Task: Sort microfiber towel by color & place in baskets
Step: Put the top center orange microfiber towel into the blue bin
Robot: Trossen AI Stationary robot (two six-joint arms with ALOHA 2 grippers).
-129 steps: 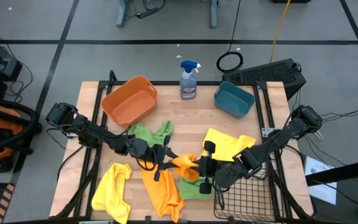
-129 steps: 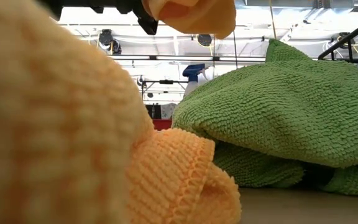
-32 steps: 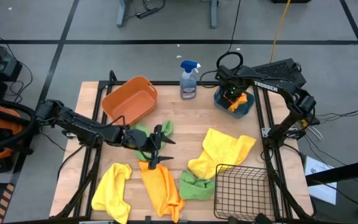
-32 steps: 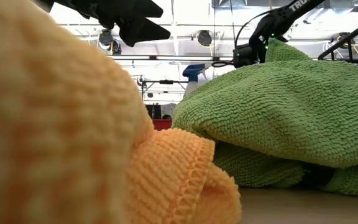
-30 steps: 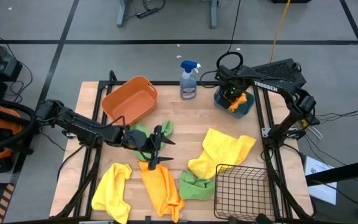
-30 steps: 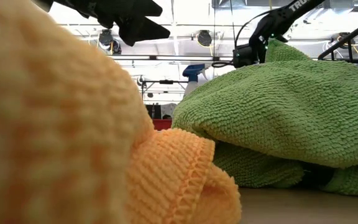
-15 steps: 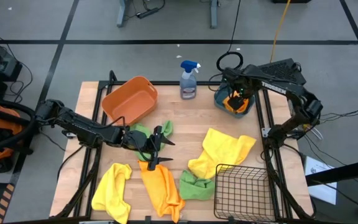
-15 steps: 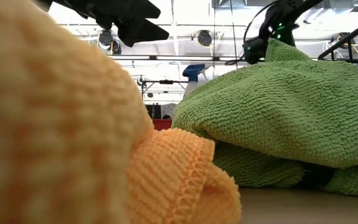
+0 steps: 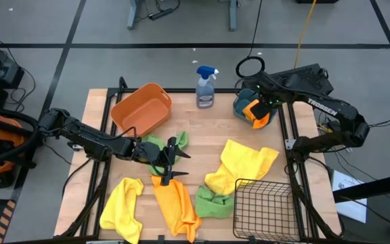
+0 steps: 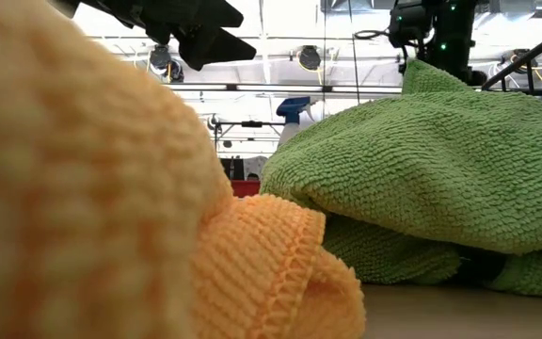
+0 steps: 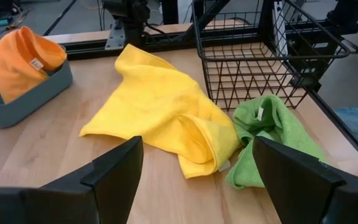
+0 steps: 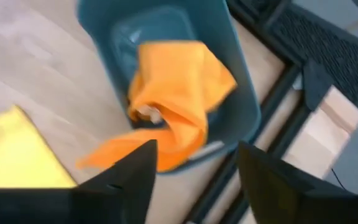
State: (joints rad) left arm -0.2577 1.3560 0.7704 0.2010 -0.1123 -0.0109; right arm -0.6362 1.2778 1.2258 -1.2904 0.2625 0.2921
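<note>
Far left, orange tub (image 9: 141,108) empty. Left gripper (image 9: 175,157) hovering mid-table, fingers spread wide, gripping nothing, poised above the long orange towel (image 9: 175,201) beside a green towel (image 9: 156,146). Further right, yellow towel (image 9: 244,163) and wire basket (image 9: 266,207) waiting. Far right, right gripper (image 12: 194,163) parted and empty above the teal bin (image 9: 242,102), orange cloth (image 9: 256,110) draped half over its rim. Drop-off looks unfinished; next up, likely the right gripper pinching that draped orange cloth and tucking it in.

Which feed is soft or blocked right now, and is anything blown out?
Right wrist view: motion-smeared, though the orange towel in the teal bin is readable. Low view: filled by a near, out-of-focus orange towel and a green towel; ceiling lights behind are blown out. High and left wrist views: sharp, evenly lit.
</note>
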